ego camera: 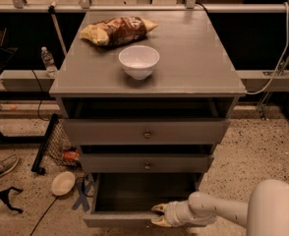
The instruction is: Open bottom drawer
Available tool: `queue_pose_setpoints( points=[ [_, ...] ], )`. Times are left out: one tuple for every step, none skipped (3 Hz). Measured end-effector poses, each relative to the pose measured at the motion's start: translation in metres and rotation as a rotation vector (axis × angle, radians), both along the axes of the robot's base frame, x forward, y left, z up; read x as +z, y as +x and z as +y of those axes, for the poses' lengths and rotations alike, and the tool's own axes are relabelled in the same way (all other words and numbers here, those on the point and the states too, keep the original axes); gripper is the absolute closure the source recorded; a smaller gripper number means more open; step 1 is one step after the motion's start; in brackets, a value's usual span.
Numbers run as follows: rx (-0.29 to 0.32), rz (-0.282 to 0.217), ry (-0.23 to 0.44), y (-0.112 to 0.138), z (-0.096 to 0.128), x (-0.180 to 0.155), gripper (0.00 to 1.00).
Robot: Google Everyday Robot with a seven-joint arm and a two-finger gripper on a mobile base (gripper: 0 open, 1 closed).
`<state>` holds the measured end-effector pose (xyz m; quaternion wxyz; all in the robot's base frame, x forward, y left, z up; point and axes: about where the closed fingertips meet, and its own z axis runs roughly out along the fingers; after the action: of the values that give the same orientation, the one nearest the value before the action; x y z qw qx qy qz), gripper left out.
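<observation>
Speckled floor point(255, 151); pincer point(159, 216) at bottom drawer point(116, 221) (grey wood).

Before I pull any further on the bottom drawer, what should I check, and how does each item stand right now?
1. Bottom drawer out of the cabinet: ok, its dark interior shows.
2. Gripper at the drawer's front panel: ok, right of centre.
3. Hold on the knob: no, the gripper is opening.
4. Middle drawer not in the bottom drawer's way: ok, its front sits further back.
5. White bowl and snack bag safe on the cabinet top: ok, the bowl is upright and both are back from the front edge.
6. Floor space ahead of the drawer: cannot tell, out of view.
</observation>
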<state>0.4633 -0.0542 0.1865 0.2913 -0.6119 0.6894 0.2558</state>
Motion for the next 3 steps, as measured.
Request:
queue_pose_setpoints(
  points=[
    [0.000, 0.000, 0.000, 0.0000, 0.0001, 0.0000, 0.59],
    [0.000, 0.000, 0.000, -0.0001, 0.0001, -0.0001, 0.36],
    [0.002, 0.002, 0.002, -0.0014, 0.0019, -0.0008, 0.13]
  ],
)
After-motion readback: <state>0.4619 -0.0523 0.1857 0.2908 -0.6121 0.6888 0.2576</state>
